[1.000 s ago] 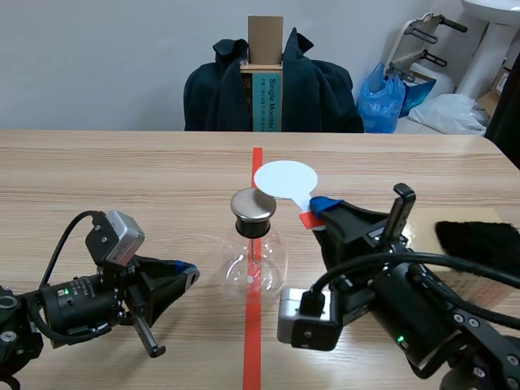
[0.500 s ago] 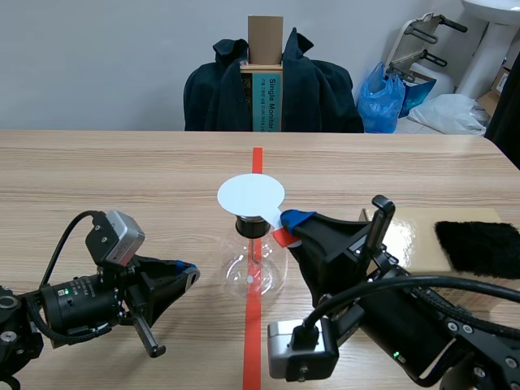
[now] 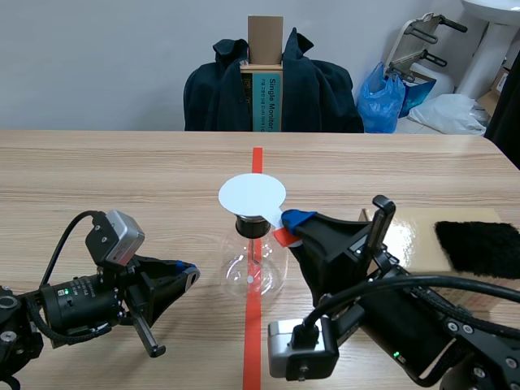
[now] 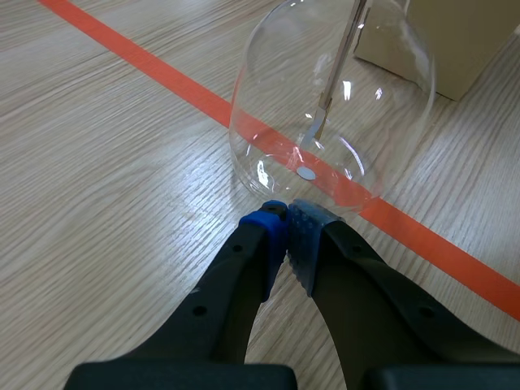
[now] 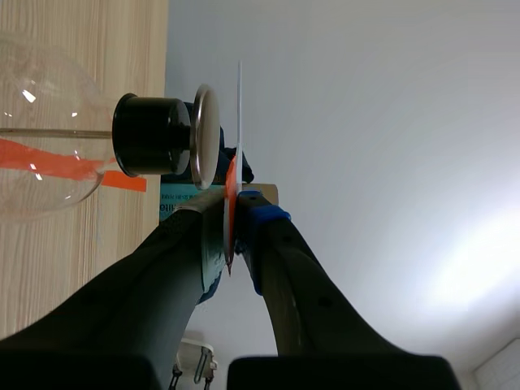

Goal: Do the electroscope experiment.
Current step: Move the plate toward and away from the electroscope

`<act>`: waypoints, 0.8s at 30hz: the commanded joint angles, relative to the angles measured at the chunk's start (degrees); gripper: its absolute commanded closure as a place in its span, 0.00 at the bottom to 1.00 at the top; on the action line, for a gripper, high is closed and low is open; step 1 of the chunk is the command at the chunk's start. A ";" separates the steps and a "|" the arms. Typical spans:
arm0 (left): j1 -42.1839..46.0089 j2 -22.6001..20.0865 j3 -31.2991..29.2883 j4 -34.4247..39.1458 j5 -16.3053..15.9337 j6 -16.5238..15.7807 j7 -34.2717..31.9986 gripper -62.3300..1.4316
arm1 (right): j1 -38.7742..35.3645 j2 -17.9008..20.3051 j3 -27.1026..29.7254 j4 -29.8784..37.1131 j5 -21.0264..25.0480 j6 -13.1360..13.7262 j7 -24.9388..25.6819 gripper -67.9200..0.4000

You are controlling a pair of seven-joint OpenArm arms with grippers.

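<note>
The right tool [image 3: 288, 223] has swung the light white round disc [image 3: 252, 195], pinched by its red handle [image 3: 281, 237], over the breakable clear glass flask [image 3: 253, 272]; the left tool [image 4: 286, 216] is pressed together.

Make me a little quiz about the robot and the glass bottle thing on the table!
1. True or false: the left gripper is holding the glass flask.
2. What is the right gripper holding? A) a white disc B) a black cloth C) a blue bag
3. What colour is the line running under the flask?

Key: 1 false, it is shut on nothing beside the flask. 2 A. 3 orange-red.
</note>
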State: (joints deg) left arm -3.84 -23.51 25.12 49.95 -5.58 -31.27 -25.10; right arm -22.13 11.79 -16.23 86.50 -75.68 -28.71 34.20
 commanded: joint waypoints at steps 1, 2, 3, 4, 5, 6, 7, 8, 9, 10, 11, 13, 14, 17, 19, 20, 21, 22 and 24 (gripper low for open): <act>-0.76 -0.02 -0.07 0.57 -0.57 0.11 -0.79 0.93 | 0.04 0.42 0.15 0.74 0.15 -0.79 -1.46 0.98; -0.76 -0.02 -0.07 0.57 -0.57 0.11 -0.79 0.93 | 0.04 0.42 0.15 0.74 0.15 -0.79 -2.54 0.98; -0.76 -0.02 -0.07 0.57 -0.57 0.11 -0.79 0.93 | 0.04 0.42 0.15 0.74 0.15 -0.79 -3.87 0.98; -0.76 -0.02 -0.07 0.57 -0.57 0.11 -0.79 0.93 | 0.04 0.42 0.15 0.74 0.15 -0.79 -5.18 0.98; -0.76 -0.02 -0.07 0.57 -0.57 0.11 -0.79 0.93 | 0.04 0.42 0.15 0.74 0.15 -0.79 -6.54 0.98; -0.76 -0.02 -0.07 0.57 -0.57 0.11 -0.79 0.93 | 0.04 0.42 0.15 0.74 0.15 -0.76 -7.98 0.98; -0.76 -0.02 -0.07 0.57 -0.57 0.11 -0.79 0.93 | 0.04 0.42 0.15 0.74 0.15 -0.76 -9.51 0.98; -0.76 -0.02 -0.07 0.57 -0.57 0.11 -0.79 0.93 | 0.04 0.42 0.15 0.74 0.15 -0.76 -11.08 0.98; -0.76 -0.02 -0.07 0.57 -0.57 0.11 -0.79 0.93 | 0.04 0.42 0.15 0.74 0.15 -0.76 -12.63 0.98; -0.76 -0.02 -0.07 0.57 -0.57 0.11 -0.79 0.93 | 0.04 0.42 0.15 0.74 0.15 -0.76 -14.19 0.98; -0.76 -0.02 -0.07 0.57 -0.57 0.11 -0.79 0.93 | 0.04 0.42 0.15 0.74 0.15 -0.76 -15.69 0.98; -0.76 -0.02 -0.07 0.57 -0.57 0.11 -0.79 0.93 | 0.04 0.42 0.15 0.74 0.15 -0.76 -18.51 0.98; -0.76 -0.02 -0.07 0.57 -0.57 0.11 -0.79 0.93 | 0.04 0.42 0.15 0.74 0.15 -0.76 -19.76 0.98; -0.76 -0.02 -0.07 0.57 -0.57 0.11 -0.79 0.93 | 0.04 0.42 0.15 0.74 0.15 -0.74 -23.04 0.98; -0.76 -0.02 -0.07 0.57 -0.57 0.11 -0.79 0.93 | 0.04 0.42 0.15 0.74 0.15 -0.74 -24.70 0.98; -0.76 -0.02 -0.07 0.57 -0.57 0.11 -0.79 0.93 | 0.04 0.42 0.17 0.74 0.15 -0.74 -25.31 0.98; -0.76 -0.02 -0.07 0.57 -0.57 0.11 -0.79 0.93 | 0.04 0.42 0.17 0.74 0.15 -0.74 -25.83 0.98; -0.76 -0.02 -0.07 0.57 -0.57 0.11 -0.79 0.93 | 0.04 0.42 0.17 0.74 0.15 -0.74 -26.27 0.98; -0.76 -0.02 -0.07 0.57 -0.57 0.11 -0.79 0.93 | 0.04 0.42 0.17 0.74 0.15 -0.74 -26.43 0.98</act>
State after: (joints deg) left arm -3.84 -23.51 25.12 49.95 -5.58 -31.27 -25.10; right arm -22.13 11.77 -16.23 86.50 -75.64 -28.69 7.99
